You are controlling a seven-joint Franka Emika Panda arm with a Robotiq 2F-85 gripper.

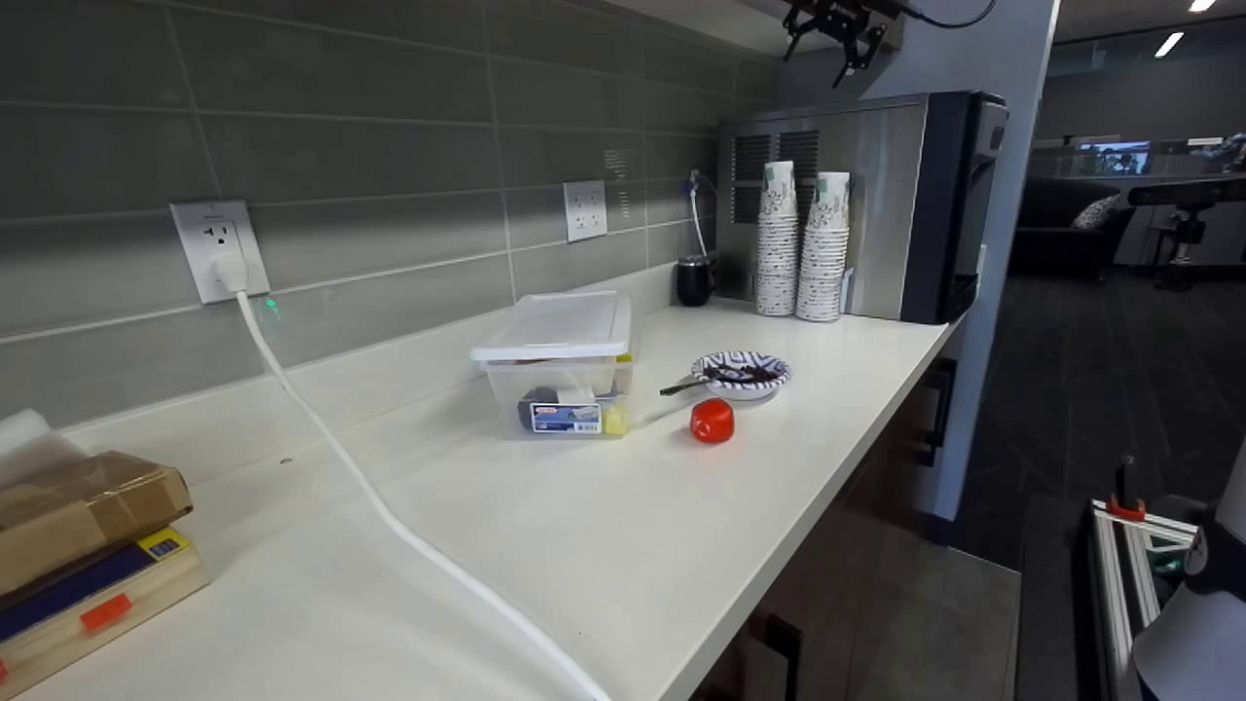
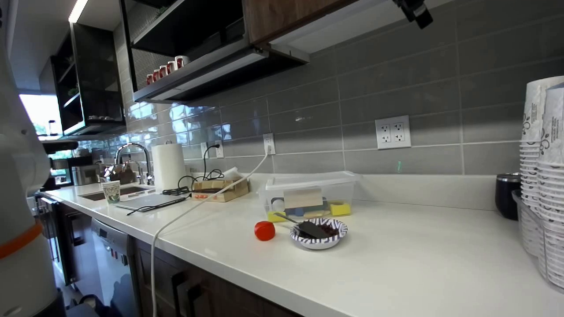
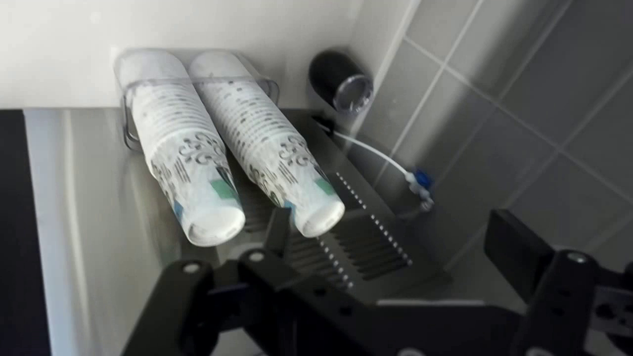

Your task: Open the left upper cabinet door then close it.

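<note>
A brown wooden upper cabinet (image 2: 291,17) shows only its lower part at the top of an exterior view. Its white underside (image 2: 348,33) is visible. Most of its front is cut off, and I cannot tell whether a door stands open. My black gripper (image 1: 818,66) hangs at the top edge of an exterior view, near the cabinet's underside and above the steel machine. Only a dark finger part of it shows in another exterior view (image 2: 414,13). In the wrist view the gripper (image 3: 395,232) has its fingers wide apart with nothing between them. No door handle is visible on the upper cabinet.
Two tall paper cup stacks (image 1: 777,243) stand before the steel machine (image 1: 886,214), below the gripper. A black tumbler (image 1: 694,280) is by the wall. A lidded plastic box (image 1: 560,375), patterned bowl (image 1: 745,389) and red object (image 1: 713,421) sit on the counter. A white cable (image 1: 389,516) crosses it.
</note>
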